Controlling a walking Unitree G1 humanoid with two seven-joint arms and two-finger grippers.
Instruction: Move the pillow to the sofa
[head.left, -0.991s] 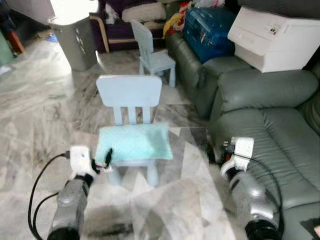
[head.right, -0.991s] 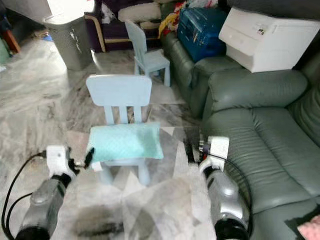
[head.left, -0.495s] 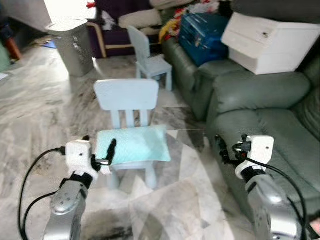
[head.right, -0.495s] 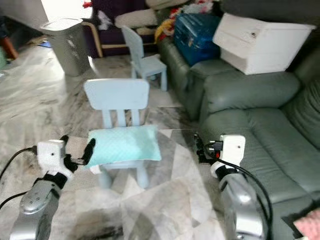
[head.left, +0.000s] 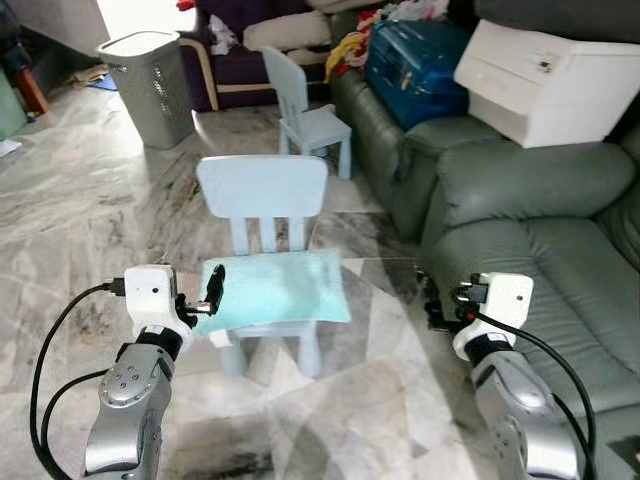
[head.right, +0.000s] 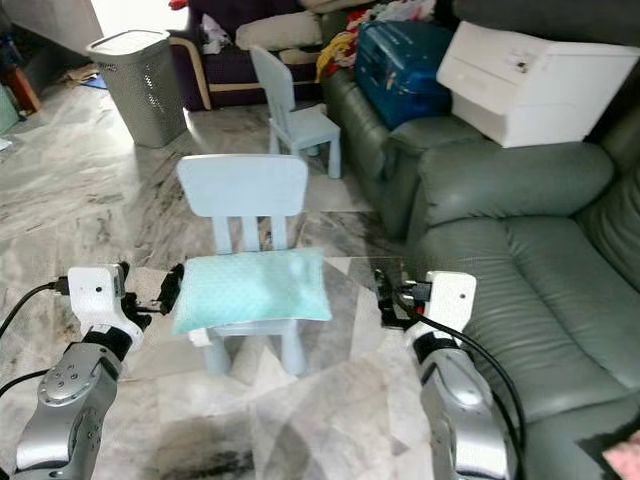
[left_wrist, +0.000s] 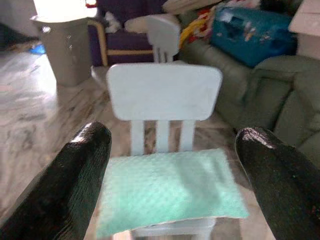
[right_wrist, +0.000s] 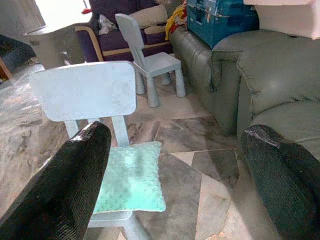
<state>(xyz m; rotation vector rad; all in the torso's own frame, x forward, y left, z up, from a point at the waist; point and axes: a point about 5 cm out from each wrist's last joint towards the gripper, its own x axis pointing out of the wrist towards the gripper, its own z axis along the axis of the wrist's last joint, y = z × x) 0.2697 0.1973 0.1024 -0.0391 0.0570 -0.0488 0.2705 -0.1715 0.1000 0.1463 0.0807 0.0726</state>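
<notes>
Beside the left gripper (head.left: 212, 289) lies the pillow (head.left: 272, 288).

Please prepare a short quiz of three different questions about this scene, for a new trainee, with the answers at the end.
1. True or false: the pillow already lies on the sofa.
2. Which gripper is nearer to the pillow?
A. the left gripper
B. the right gripper
3. Fill in the missing word: the pillow rests on the seat of a small light blue ____.

Key
1. False. It lies on the near chair, and the sofa is to the robot's right.
2. A. The left gripper is at the pillow's left edge with its fingers open. The right gripper, also open, is over the floor between chair and sofa.
3. chair
</notes>
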